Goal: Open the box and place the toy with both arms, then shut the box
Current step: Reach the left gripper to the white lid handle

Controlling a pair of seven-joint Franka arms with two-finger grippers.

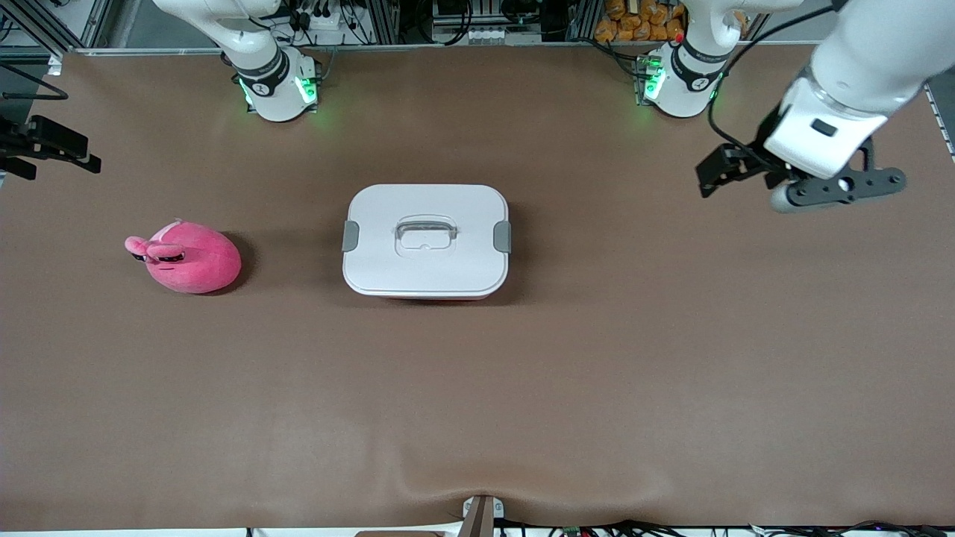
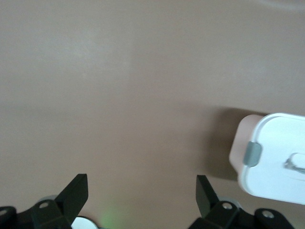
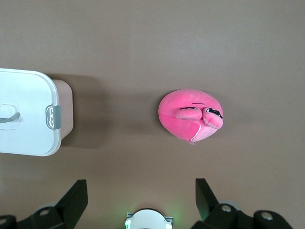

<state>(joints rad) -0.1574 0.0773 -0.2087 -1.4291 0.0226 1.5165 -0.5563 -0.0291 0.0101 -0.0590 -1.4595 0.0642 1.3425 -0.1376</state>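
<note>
The box (image 1: 425, 240) sits lidded mid-table, the toy (image 1: 190, 256) apart from it; left gripper (image 2: 142, 196) and right gripper (image 3: 141, 197) apparently hover with jaws wide, empty.

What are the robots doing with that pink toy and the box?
Nothing is being held yet. The box sits shut in the middle of the table, lid clipped on. The pink toy lies beside it, toward the right arm's end. The left gripper hangs over the table at its own end, jaws open. The right gripper waits above the table near the toy, jaws open too.
</note>
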